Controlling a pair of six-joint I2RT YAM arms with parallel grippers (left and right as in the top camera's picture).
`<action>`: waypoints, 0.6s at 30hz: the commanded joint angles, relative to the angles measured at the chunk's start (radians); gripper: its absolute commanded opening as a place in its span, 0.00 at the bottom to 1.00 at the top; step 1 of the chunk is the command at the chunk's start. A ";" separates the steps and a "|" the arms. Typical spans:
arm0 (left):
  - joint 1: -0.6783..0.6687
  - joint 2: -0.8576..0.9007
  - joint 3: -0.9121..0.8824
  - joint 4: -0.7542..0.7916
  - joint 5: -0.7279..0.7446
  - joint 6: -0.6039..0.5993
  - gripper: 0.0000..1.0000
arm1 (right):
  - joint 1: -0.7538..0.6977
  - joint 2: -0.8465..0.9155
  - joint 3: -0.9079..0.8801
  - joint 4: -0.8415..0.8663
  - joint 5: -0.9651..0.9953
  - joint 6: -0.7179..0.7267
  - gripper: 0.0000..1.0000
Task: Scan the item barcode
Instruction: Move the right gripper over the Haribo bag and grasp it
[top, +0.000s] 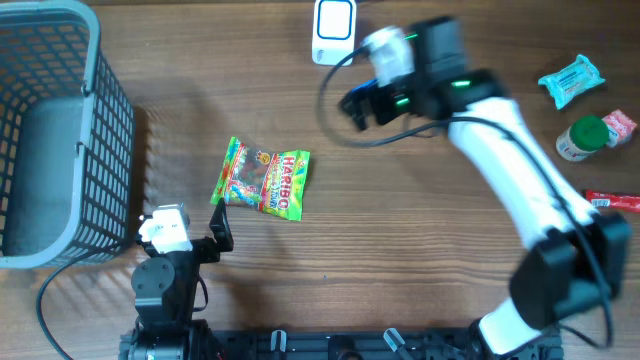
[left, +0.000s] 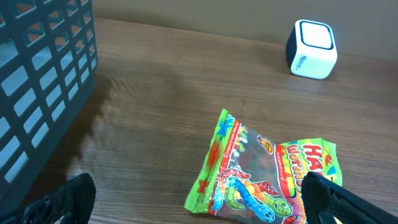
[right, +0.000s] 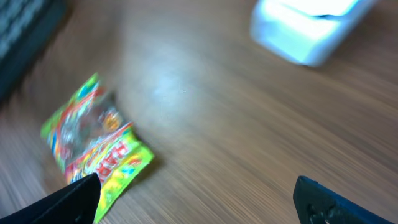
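So, bag (top: 262, 182): flat on the table (top: 400, 230), printed side up, right of the basket (top: 60, 130), well apart from the scanner (top: 333, 30).
Bag look: glossy plastic, crinkled; green edges, a clear middle showing bright gummy worms, red HARIBO lettering on yellow at 1 end; tilted a little against the table's edge.
Bag in wrist views: low and right of centre for the left camera (left: 267, 177); low and left, blurred, for the right (right: 96, 149).
Left gripper (left: 199, 208): jaws spread wide, nothing between them; just short of the bag, not touching it.
Right gripper (right: 202, 202): jaws also spread wide and empty; above the table between bag and scanner, near the scanner.
Scanner: white box with rounded corners and a dark side, at the far edge.
Basket: grey mesh, at the left.
Side items: teal packet (top: 572, 80), green-capped bottle (top: 582, 137) and red packet (top: 612, 200), at the right edge.
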 joint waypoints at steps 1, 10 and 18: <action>-0.004 -0.002 -0.005 0.004 0.011 0.015 1.00 | 0.089 0.130 -0.002 0.028 -0.185 -0.275 1.00; -0.004 -0.002 -0.005 0.004 0.011 0.016 1.00 | 0.307 0.225 -0.002 0.069 -0.171 -0.477 1.00; -0.004 -0.002 -0.005 0.004 0.011 0.015 1.00 | 0.348 0.341 -0.002 0.205 -0.136 -0.484 1.00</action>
